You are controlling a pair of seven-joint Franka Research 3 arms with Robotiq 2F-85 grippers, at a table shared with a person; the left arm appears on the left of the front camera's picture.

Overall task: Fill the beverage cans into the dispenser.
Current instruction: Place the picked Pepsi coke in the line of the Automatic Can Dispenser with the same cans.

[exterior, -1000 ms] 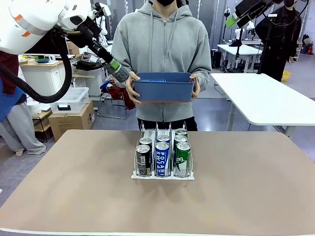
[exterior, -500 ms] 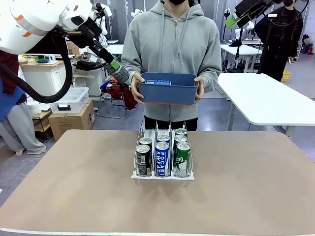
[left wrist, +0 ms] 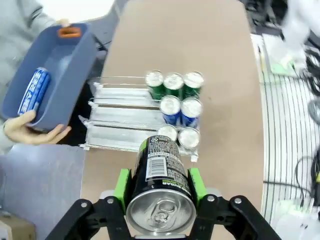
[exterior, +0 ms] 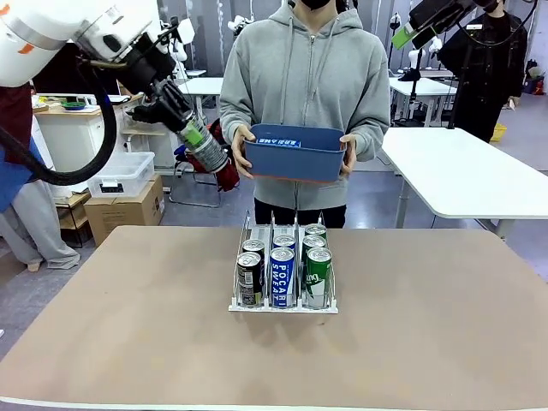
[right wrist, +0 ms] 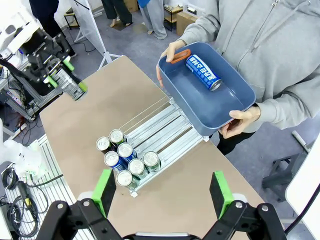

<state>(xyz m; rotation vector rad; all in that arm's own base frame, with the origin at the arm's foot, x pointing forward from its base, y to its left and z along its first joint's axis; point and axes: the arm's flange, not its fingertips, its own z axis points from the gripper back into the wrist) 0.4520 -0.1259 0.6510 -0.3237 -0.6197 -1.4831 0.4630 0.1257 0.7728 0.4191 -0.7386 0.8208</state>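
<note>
I am in the carrying step: the left claw (left wrist: 159, 186) holds a slim black beverage can (left wrist: 160, 172) tight between its green pads, tilted, in the air beyond the far left of the brown surface (exterior: 128, 342). The clear acrylic dispenser (exterior: 242, 240) stands in the middle of the surface with 7 cans at its front - 2 black, 2 blue, 3 green. The right claw (right wrist: 162, 192) hangs high above, wide and with nothing in it.

The next move, as I judge it, asks me to turn the can upright and lower it into the back of the black lane, between its walls, before the pads let go.

Compared with 1 second ago, the left claw has come lower and turned downward - and the person has shifted to the right in the front view with the blue rectangular plastic bin (exterior: 291, 163), where 1 blue can (right wrist: 202, 71) lies.
</note>
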